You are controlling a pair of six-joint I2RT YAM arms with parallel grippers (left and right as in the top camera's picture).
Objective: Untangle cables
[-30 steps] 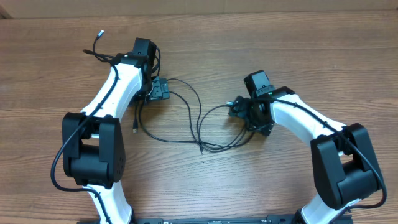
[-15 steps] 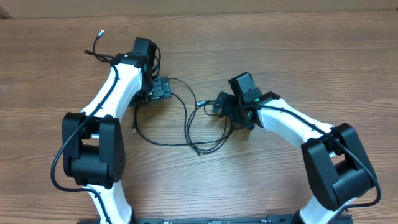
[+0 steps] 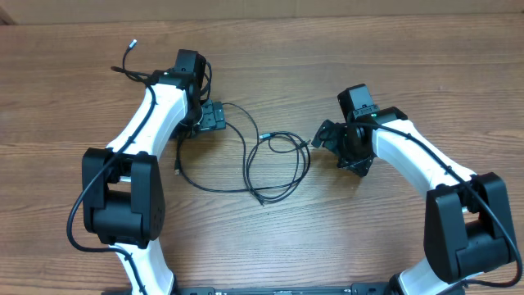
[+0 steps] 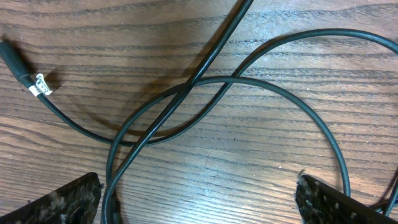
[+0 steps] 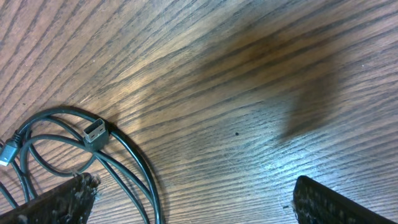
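The cables (image 3: 247, 168) are thin black cords lying in loose crossed loops on the wooden table between my two arms. One silvery tip (image 3: 131, 44) lies far left, behind the left arm. My left gripper (image 3: 214, 117) hovers open over the loops' upper left. In the left wrist view, crossed cords (image 4: 231, 78) and a tagged plug (image 4: 38, 83) lie ahead of the open left gripper (image 4: 199, 208), and one cord runs by the left finger. My right gripper (image 3: 322, 137) stands open just right of the loops. The right wrist view has a USB plug (image 5: 94, 130) and curved cords (image 5: 144, 174) near the open right gripper (image 5: 196, 205).
The wooden table (image 3: 393, 57) stretches around the cables. A small plug end (image 3: 178, 171) lies beside the left arm's forearm (image 3: 151, 115). The right arm's white forearm (image 3: 409, 156) runs off to the lower right.
The right gripper swung left into the cables, then drew back right. The right-hand loop now lies bunched further left, apart from the gripper. The left arm has not moved.
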